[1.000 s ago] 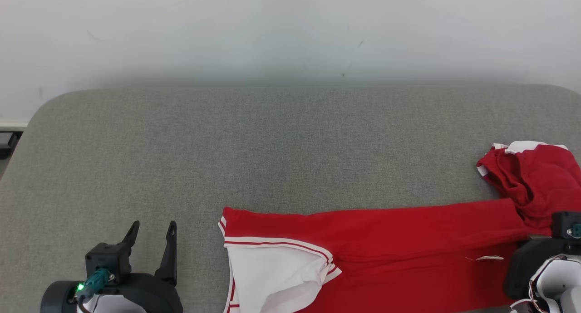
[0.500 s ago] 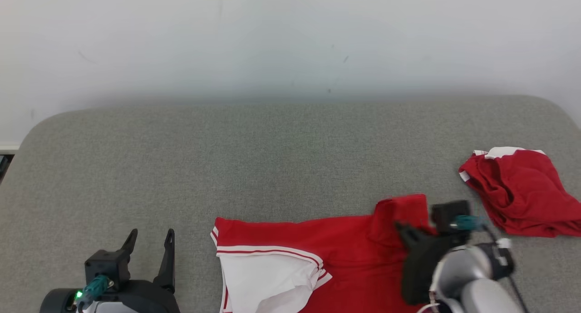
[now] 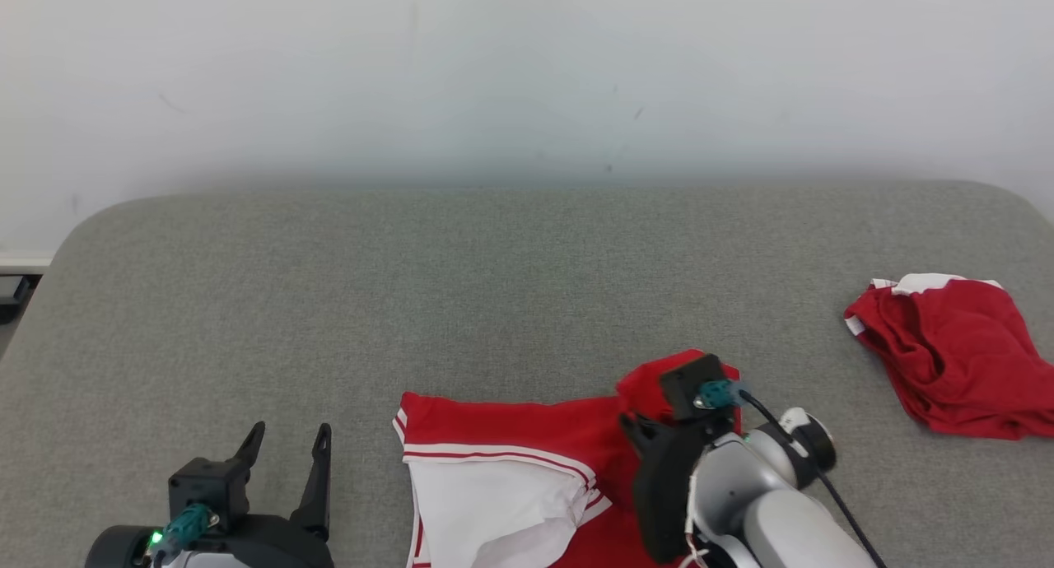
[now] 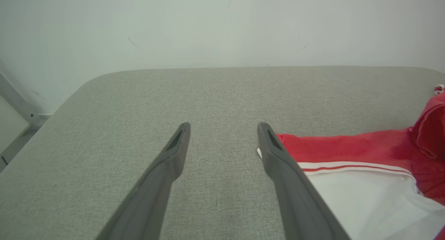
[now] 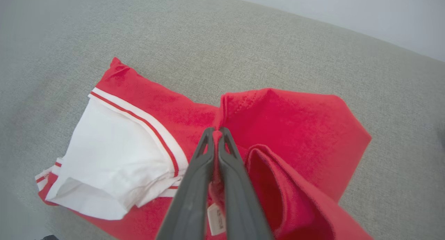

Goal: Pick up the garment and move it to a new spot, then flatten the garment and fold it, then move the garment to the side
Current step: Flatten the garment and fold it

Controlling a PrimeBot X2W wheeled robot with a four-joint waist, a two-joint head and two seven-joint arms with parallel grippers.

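Two claws are to be told apart: the right claw is pressed shut, with a ridge of red cloth pinched between its tips, while the left claw is spread wide and nothing is held in it. The garment, a red shirt with a white panel edged in red stripes, is found directly under and ahead of the right claw, lying on the grey counter along its near edge. Its long axis is seen to run sideways, from the right claw toward the left claw. The end nearest the right claw is doubled over in a loose flap, and a small label is shown beneath that claw's fingers. The striped end is laid flat on the far side from the right claw, and its corner is placed just beside the left claw's right-hand finger, apparently without touching it. A second red heap is left well apart on the right claw's outer side, untouched. The folding step is judged to be in hand. The coming move is judged to turn on that sideways axis: the pinched flap would need to be carried along it toward the left claw, and the right arm is plainly the nearer one for that.
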